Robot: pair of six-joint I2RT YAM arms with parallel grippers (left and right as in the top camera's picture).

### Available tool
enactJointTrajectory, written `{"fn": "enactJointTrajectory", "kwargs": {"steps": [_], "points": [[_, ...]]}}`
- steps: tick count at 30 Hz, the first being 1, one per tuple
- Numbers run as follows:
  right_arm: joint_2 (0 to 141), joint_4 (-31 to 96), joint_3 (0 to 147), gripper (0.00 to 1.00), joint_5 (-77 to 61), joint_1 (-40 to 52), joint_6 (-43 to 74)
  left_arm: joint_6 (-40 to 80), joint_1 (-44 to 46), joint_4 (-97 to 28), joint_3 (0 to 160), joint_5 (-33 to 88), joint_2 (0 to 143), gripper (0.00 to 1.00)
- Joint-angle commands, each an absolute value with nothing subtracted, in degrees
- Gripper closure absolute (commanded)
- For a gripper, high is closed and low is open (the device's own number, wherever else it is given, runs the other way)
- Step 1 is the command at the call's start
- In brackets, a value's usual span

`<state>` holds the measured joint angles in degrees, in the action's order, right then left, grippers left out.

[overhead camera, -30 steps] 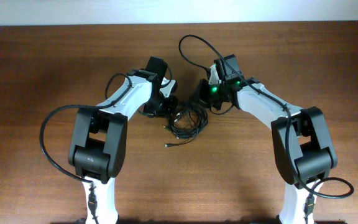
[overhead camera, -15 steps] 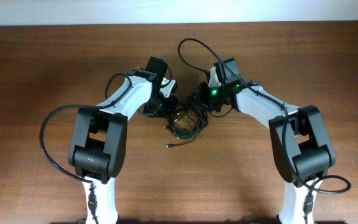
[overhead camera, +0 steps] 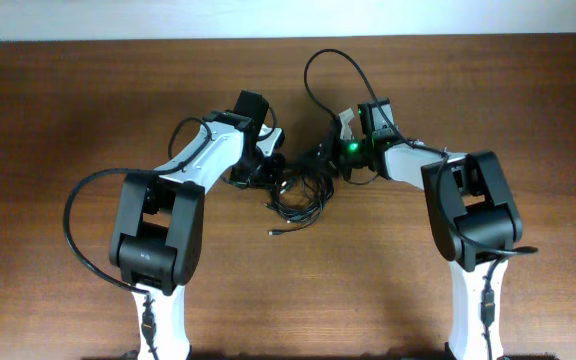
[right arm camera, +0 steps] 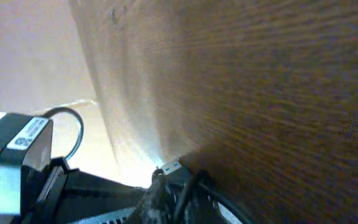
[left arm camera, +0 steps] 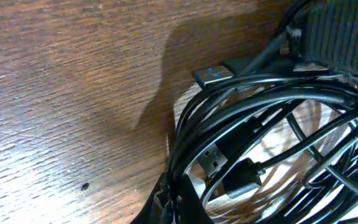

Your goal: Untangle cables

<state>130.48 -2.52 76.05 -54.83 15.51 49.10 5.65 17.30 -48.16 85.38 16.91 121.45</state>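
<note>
Finds the tangle of thin black cables with silvery plug ends heaped on the brown wooden table, between both arms. Shows the left tool pinched narrow on strands at its left edge. Shows the right tool nearly shut, at the upper right edge. Judges nothing separated yet: loops overlap, whole untangling left.

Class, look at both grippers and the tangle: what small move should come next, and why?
Probably the right gripper should draw a strand slightly away from the left gripper. The left one is shut on the cables at one edge of the tangle, the right one sits at the opposite edge, and the loops lie bunched between them.
</note>
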Motion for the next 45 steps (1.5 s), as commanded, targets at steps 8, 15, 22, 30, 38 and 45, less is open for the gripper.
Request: {"fn": "enactJointTrajectory", "kwargs": {"steps": [8, 15, 22, 30, 38, 45], "points": [[120.86, -9.47, 75.64, 0.96, -77.58, 12.97, 43.27, 3.68, 10.11, -49.76, 85.34, 29.28, 121.91, 1.00], [108.77, -9.45, 75.64, 0.96, -76.29, 11.35, 43.29, 4.89, 3.31, -55.72, 85.34, 30.44, 119.33, 1.00], [95.68, -10.35, 75.64, 0.96, -76.12, 11.11, 41.76, 5.19, 3.92, -55.66, 85.34, 30.13, 105.60, 1.00], [88.40, -21.74, 75.66, 0.96, -77.52, 7.79, 44.05, 9.87, 3.86, -58.24, 84.53, 17.61, 99.94, 1.00], [87.35, -21.71, 75.64, 0.96, -78.04, 2.44, 45.06, 10.28, 3.84, -59.83, 79.46, 15.11, 99.98, 1.00], [87.53, -14.98, 75.64, 0.96, -78.41, -1.91, 39.05, 13.69, 2.87, -60.14, 77.89, 10.72, 99.98, 1.00]]}}
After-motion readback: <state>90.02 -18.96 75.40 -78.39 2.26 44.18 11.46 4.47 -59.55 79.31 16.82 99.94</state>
